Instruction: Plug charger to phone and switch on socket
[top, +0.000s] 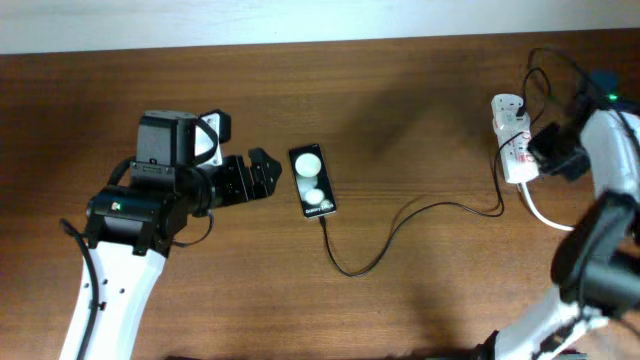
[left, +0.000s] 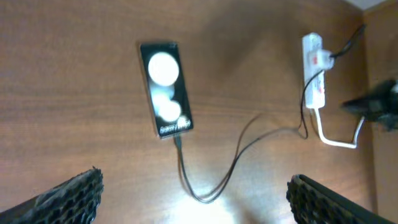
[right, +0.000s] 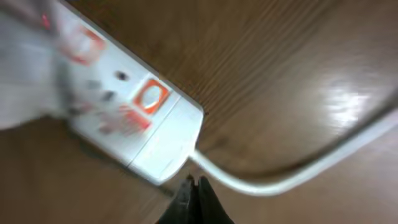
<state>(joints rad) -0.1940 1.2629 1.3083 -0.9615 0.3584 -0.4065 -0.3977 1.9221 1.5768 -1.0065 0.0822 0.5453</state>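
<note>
The black phone (top: 312, 181) with two white round patches lies at the table's middle. It also shows in the left wrist view (left: 165, 88). The thin black charger cable (top: 400, 225) has its plug tip at the phone's near end and runs right to the white socket strip (top: 511, 136) at the far right. My left gripper (top: 262, 172) is open and empty, just left of the phone. My right gripper (right: 194, 186) is shut with nothing in it, at the socket's (right: 124, 112) cord end. The socket has orange-red switches.
The socket's thick white cord (right: 292, 171) curves away across the wooden table (top: 420, 310). It also shows in the overhead view (top: 540, 215). More black cables (top: 550, 65) loop behind the strip at the back right edge.
</note>
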